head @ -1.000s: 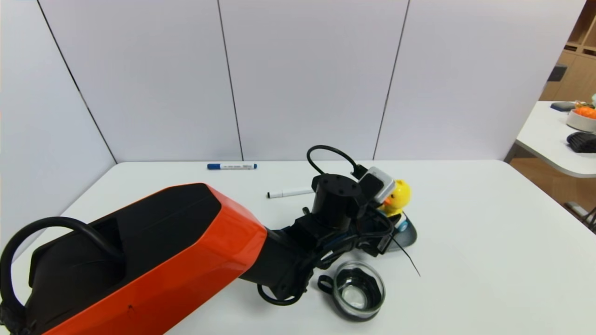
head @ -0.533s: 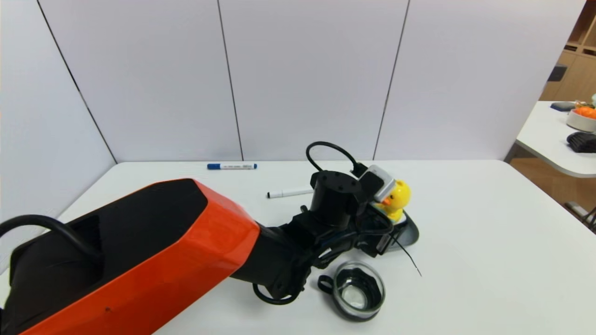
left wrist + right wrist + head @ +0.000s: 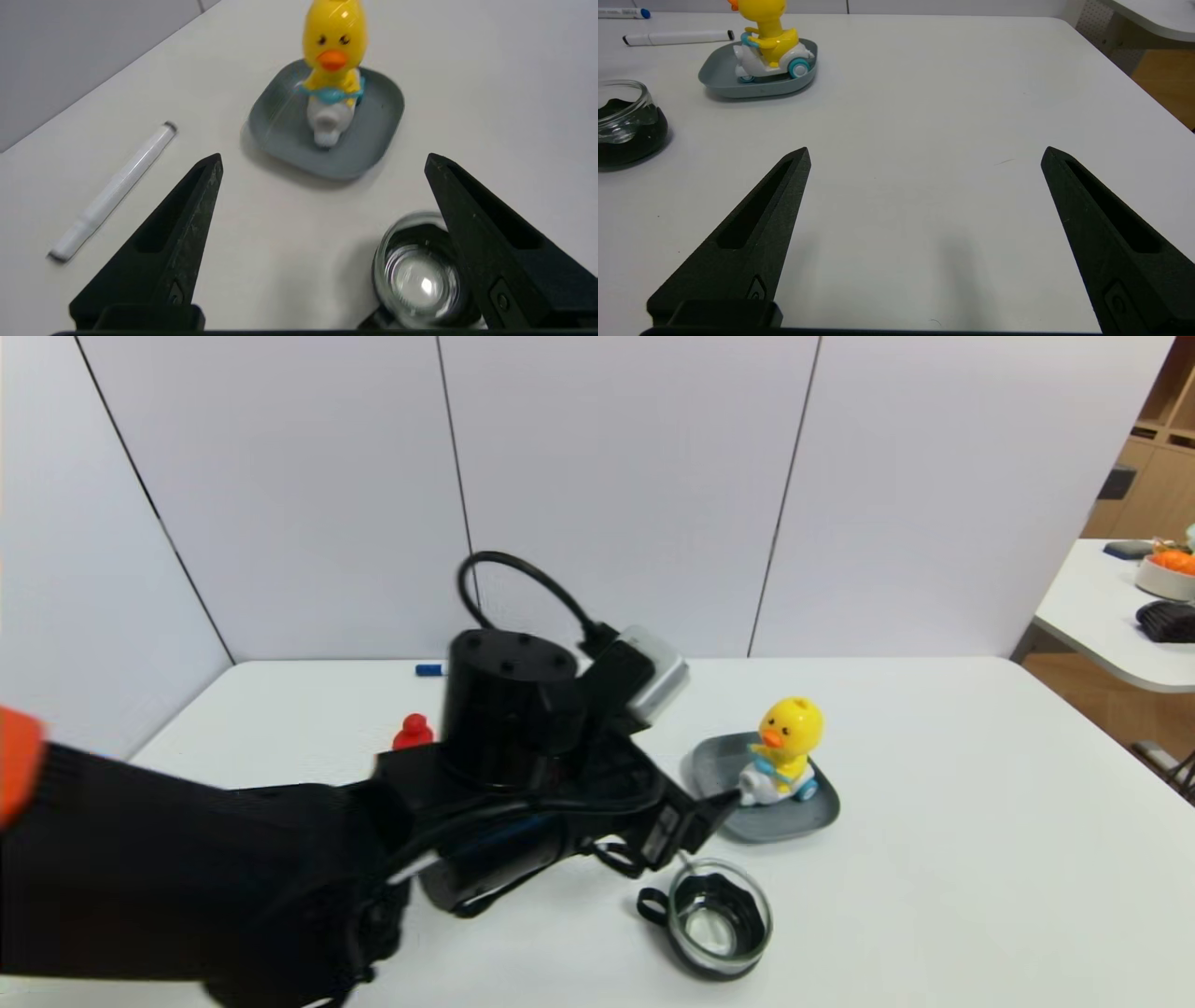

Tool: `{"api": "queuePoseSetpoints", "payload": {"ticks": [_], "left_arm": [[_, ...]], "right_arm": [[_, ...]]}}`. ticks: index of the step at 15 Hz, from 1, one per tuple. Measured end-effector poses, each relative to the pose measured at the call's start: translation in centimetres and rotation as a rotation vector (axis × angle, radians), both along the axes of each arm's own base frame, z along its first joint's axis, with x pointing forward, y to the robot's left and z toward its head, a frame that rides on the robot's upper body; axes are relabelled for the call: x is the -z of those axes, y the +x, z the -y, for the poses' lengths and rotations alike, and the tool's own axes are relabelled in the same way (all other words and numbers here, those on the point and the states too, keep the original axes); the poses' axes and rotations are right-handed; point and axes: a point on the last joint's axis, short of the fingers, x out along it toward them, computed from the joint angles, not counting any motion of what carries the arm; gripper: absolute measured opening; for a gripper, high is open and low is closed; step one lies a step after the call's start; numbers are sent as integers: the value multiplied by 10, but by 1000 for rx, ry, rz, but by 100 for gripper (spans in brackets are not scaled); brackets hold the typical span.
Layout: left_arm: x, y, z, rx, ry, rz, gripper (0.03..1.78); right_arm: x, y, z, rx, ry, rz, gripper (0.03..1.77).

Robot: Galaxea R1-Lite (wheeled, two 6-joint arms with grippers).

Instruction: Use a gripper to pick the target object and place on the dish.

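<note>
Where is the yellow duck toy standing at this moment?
In the head view, the yellow duck toy stands upright on the grey dish, right of centre on the table, just behind the glass cup.

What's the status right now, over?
Left gripper open, empty, short of the dish. Right gripper open, parked. Duck toy upright on the dish. Nothing in the way.

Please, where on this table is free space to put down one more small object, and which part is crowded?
Free: the wide bare stretch of the white table to the right of the grey dish, reaching the table edge. Crowded: the middle, where the duck toy stands on the dish, the glass cup sits just in front, and the open left gripper hovers beside them. The red duck and pens occupy the back left.
</note>
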Motion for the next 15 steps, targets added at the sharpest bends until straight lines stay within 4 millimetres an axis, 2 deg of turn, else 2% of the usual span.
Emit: {"api": "queuePoseSetpoints", "payload": {"ticks": [4, 7, 9, 11, 15], "left_arm": [[-12, -31, -111, -239, -9, 16, 162], [-15, -65, -175, -429, -57, 83, 165], [-14, -92, -204, -528, -82, 141, 166], [-7, -123, -222, -595, -96, 187, 167], [13, -178, -240, -660, -112, 238, 168]], "right_arm": [[0, 0, 0, 0, 0, 0, 171], [0, 0, 0, 0, -1, 0, 171], [0, 0, 0, 0, 0, 0, 171], [0, 0, 0, 0, 0, 0, 171], [0, 0, 0, 0, 0, 0, 171]]}}
